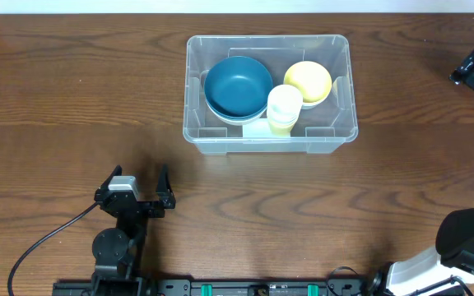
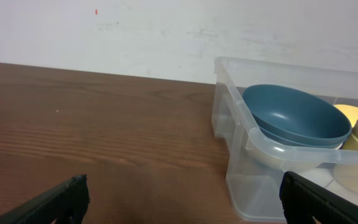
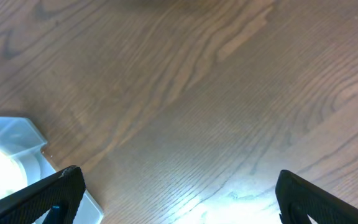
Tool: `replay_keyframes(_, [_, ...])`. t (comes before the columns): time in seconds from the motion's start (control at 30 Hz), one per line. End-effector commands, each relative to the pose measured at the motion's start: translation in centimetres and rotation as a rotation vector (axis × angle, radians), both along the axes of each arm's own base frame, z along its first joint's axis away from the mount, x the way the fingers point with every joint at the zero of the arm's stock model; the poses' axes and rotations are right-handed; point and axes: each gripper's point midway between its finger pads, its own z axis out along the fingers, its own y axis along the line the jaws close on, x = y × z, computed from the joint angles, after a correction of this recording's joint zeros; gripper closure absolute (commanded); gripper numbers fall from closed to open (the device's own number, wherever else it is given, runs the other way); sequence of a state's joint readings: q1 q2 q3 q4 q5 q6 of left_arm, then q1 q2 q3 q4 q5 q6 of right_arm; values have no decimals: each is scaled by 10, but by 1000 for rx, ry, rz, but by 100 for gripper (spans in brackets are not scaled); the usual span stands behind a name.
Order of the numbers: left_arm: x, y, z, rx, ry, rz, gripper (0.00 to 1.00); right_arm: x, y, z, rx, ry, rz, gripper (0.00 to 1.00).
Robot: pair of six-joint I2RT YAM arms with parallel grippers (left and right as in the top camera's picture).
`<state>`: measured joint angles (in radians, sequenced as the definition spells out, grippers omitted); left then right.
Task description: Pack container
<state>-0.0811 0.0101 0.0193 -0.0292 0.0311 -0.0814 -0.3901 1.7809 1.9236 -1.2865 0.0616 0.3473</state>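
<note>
Risk first: the container [image 1: 268, 141] is light, and I judge that a wide jaw coming in low can hit its rim and push it. It can also knock over the cups [image 1: 284, 108], which stand between the blue bowl [image 1: 238, 86] and the yellow bowl [image 1: 308, 80]. The container sits at 12 o'clock on the table [image 1: 56, 99]. My left gripper [image 1: 137, 182] hovers at 7 o'clock, about level, pointing to 12, jaws fully apart and holding nothing. The right gripper [image 3: 179, 174] is well apart at the container's 3 o'clock, tilted down, also wide and empty.
</note>
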Motion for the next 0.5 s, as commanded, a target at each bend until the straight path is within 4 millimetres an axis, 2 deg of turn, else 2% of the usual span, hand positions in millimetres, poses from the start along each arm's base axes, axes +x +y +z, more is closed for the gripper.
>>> replay_keyframes(0.0, [-1,2,-16,13,51,8,2,6,28,22,-26,-51,73,1])
replay_keyframes(0.17, [-1,2,-16,13,51,8,2,3,91,61,-51,-154,226,1])
replay_keyframes(0.27, [-1,2,-16,13,51,8,2,-7,125,75,-54,-195,309,1])
replay_keyframes(0.37, [-1,2,-16,13,51,8,2,-25,157,74,-47,-206,397,1])
replay_keyframes(0.47, [-1,2,-16,13,51,8,2,-57,183,53,-32,-164,478,1])
